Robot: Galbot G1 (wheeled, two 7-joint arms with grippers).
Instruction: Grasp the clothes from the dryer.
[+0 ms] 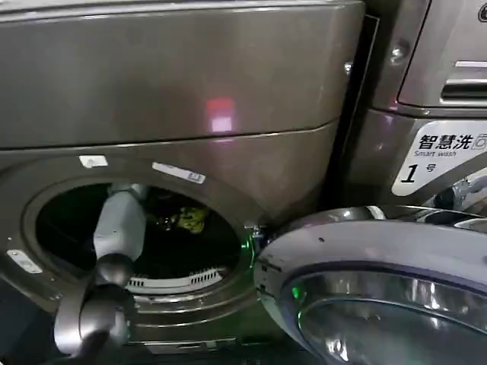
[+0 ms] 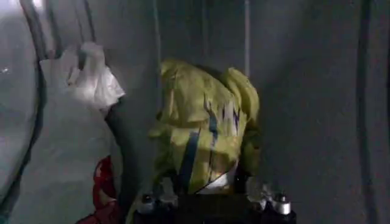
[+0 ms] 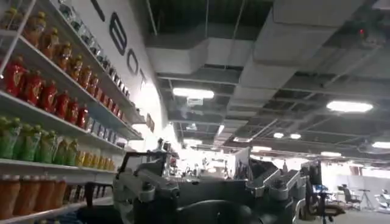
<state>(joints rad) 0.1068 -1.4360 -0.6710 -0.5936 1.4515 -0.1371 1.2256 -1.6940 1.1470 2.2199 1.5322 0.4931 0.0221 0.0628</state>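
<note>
The dryer (image 1: pixel 175 91) stood as a large bronze-grey machine with a pink-red light on its front, and its round door (image 1: pixel 380 289) hung swung open to the robot's right. Beside it on the right stood a similar machine (image 1: pixel 441 152) with a white "Smart wash" label and a "1". The left arm (image 1: pixel 118 228) reached in through the porthole, its pale forearm slanting up and into the dark drum.

Deep in the drum, in the head view, the clothes (image 1: pixel 190 219) showed as a small yellow-green patch just beyond the end of the arm. In the left wrist view the same bundle (image 2: pixel 204 134) was close up: crumpled yellow-green fabric with dark blue lines, rising directly in front of the left claw (image 2: pixel 213 198) and standing against the grey ribbed drum wall. The base of the bundle sat down between the two claw tips, whose metal ends showed on either side of it. The tips stood apart with the fabric filling the gap; whether they were pressing on it could not be told. To one side of the bundle a white piece (image 2: pixel 91 79) was draped against the drum wall, and a bit of red fabric (image 2: pixel 103 189) lay lower, near the claw's edge.

The right claw (image 3: pixel 207 195) was held away from the machines, its wrist camera looking at shelves of bottles (image 3: pixel 42 97) and a ceiling with strip lights; its two fingers stood apart with nothing between them.
</note>
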